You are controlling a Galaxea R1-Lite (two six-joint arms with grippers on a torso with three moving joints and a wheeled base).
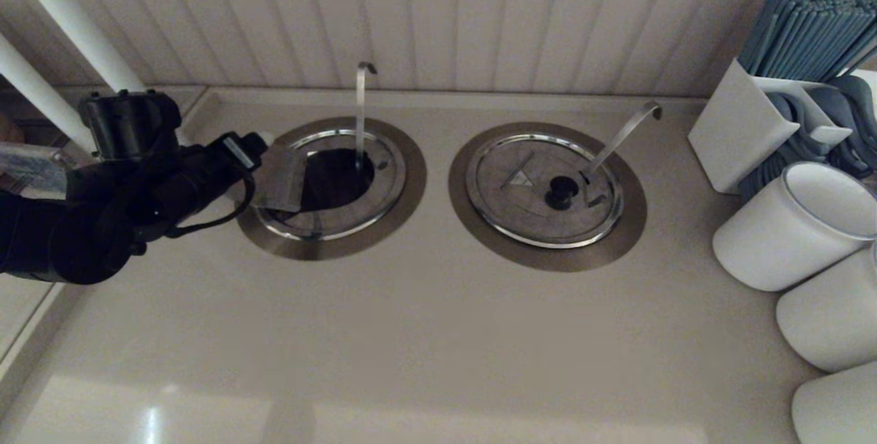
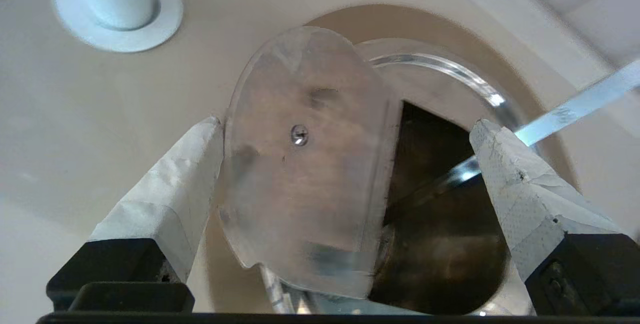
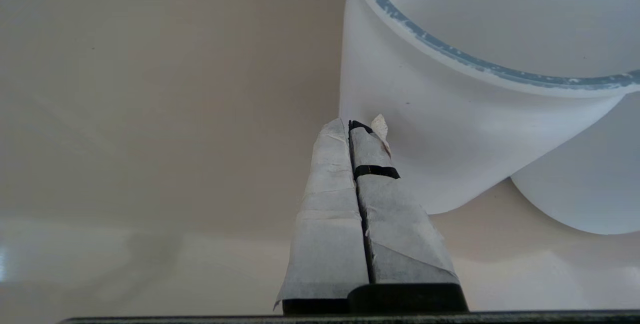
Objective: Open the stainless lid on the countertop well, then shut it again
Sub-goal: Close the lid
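The stainless lid (image 1: pixel 279 180), left of frame centre, stands folded up: thin, stiff, slippery steel. The left gripper (image 2: pixel 345 134) fingers are spread around it; pushing its top edge looks best.

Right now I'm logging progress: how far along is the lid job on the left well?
Opening looks done: the folding steel lid half stands raised, exposing the dark round well. The open left gripper flanks that flap without clamping it. Closing the lid is left. The right gripper rests shut, away from the wells.
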